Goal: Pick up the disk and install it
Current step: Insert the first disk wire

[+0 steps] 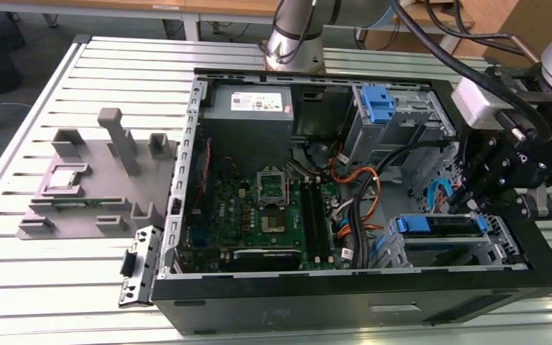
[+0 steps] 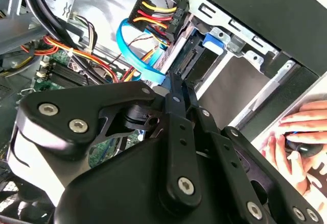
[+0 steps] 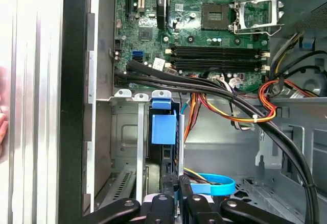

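- The table [image 1: 26, 273] is ribbed metal slats. It lies well below and all round the jaws and gives a hard, level bed. A grey fixture [image 1: 94, 187] stands on it, far from the jaws across the case.
- The computer case [image 1: 353, 302] lies open on its side. The jaws hang inside its front corner, with the motherboard [image 3: 204, 35] further in.
- The drive cage [image 1: 502, 248] sits directly under the jaws. Its sheet-metal walls stand close on both sides, so room looks tight.
- The disk [image 1: 439, 224] lies in that cage just ahead of the gripper [image 3: 178, 196], blue rail end showing.
  - I judge it stiff, fairly heavy for its size, smooth-faced and shock-sensitive.
  - The plastic rails or the long edges look like the safest hold.
- The jaws point at the disk's edge. They are nearly shut, but I cannot tell whether they are pinching it.
- Blue and orange cables [image 3: 219, 185] run just beside the jaws and could snag.
- A person's hand [image 2: 299, 132] rests outside the case.
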{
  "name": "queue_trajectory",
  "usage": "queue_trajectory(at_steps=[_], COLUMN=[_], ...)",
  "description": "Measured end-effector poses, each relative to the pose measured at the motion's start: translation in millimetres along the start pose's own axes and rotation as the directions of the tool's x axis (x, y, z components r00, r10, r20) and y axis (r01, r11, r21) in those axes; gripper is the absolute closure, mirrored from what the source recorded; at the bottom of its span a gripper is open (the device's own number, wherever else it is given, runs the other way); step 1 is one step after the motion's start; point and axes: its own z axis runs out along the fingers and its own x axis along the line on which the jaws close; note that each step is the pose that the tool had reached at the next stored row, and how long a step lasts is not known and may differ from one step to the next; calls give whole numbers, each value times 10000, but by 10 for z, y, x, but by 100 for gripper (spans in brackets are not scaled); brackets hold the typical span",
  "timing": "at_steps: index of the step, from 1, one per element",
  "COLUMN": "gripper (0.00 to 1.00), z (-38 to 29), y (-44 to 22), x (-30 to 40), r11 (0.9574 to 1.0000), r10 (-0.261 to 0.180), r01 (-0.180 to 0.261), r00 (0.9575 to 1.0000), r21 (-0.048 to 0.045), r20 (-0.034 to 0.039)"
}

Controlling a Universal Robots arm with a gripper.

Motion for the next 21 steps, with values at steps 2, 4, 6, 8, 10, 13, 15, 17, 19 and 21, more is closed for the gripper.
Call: queue_trajectory(at_steps=[2, 4, 6, 8, 10, 13, 15, 17, 19, 21], gripper=[84, 84, 84, 84, 84, 84, 84, 84, 84, 84], z=[19, 38, 53, 59, 66, 78, 85, 94, 106, 116], y=[9, 17, 32, 56, 74, 81, 83, 89, 94, 101], x=[0, 1, 0, 2, 7, 19, 22, 24, 25, 25], r11=[10000, 9999, 9998, 9997, 9996, 9992, 9989, 9984, 9980, 9974], r10=[-55, -111, -156, -182, -213, -298, -366, -434, -502, -568], r01=[55, 111, 156, 182, 213, 298, 366, 434, 502, 568], r00=[10000, 9999, 9999, 9998, 9998, 9996, 9993, 9991, 9987, 9984], r21=[50, 101, 144, 167, 198, 265, 304, 350, 396, 433], r20=[-1, -3, -3, -2, -5, -6, -10, -12, -13, -16])
